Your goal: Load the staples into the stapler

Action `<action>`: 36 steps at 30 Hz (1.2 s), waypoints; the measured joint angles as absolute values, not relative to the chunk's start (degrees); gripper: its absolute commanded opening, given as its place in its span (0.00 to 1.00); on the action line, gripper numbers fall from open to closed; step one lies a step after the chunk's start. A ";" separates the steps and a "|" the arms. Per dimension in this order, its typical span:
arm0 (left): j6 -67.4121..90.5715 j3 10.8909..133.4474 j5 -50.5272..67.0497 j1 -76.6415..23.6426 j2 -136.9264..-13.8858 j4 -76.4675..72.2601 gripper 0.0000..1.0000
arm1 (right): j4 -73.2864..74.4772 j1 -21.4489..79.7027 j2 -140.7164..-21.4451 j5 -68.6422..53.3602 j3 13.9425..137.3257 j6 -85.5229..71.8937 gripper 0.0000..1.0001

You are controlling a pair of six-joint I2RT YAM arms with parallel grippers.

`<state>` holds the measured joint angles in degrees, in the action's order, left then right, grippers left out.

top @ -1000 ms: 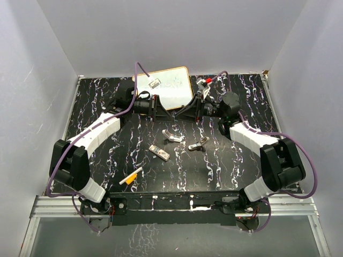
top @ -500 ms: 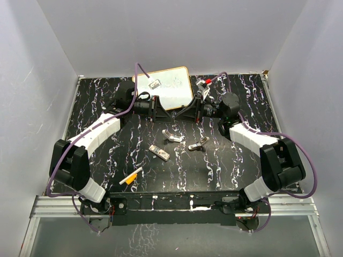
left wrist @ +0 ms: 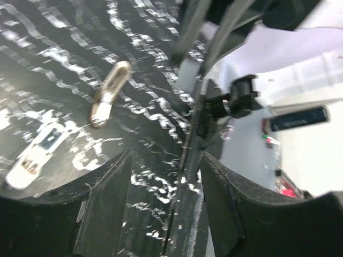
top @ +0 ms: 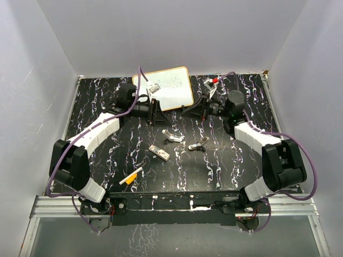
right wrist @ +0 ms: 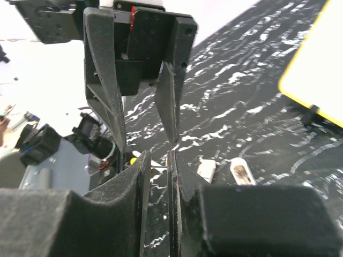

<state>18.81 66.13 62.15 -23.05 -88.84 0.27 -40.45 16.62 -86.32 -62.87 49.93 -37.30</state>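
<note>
Our left gripper (top: 159, 111) is hanging half open and empty, and our right gripper (top: 184, 111) is pinching nearly closed on the staples (top: 159, 153) above the tabletop (top: 123, 156), so we are judging the loading not yet begun.
</note>
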 measured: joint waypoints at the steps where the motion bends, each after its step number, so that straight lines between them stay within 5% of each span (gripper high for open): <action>1: 17.37 66.13 60.69 -22.76 -88.84 1.78 0.54 | -38.92 15.55 -86.04 -62.72 49.82 -35.68 0.12; 9: 5.98 66.17 39.79 -20.45 -89.03 11.42 0.69 | -22.22 10.09 -82.85 -59.00 49.69 -17.58 0.11; 18: -20.25 63.29 34.72 -23.11 -95.33 11.70 0.71 | -10.33 10.07 -79.24 -55.00 48.05 -1.61 0.11; 28: -48.10 66.76 39.07 -24.62 -102.56 14.94 0.64 | -7.42 8.80 -78.78 -54.96 47.83 2.35 0.12; 36: -55.79 70.46 41.45 -26.98 -106.15 18.09 0.51 | -7.42 7.73 -78.78 -55.22 47.72 2.76 0.11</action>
<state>-55.79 70.46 41.45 -26.98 -106.15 18.09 -7.42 7.73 -78.78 -55.22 47.72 2.76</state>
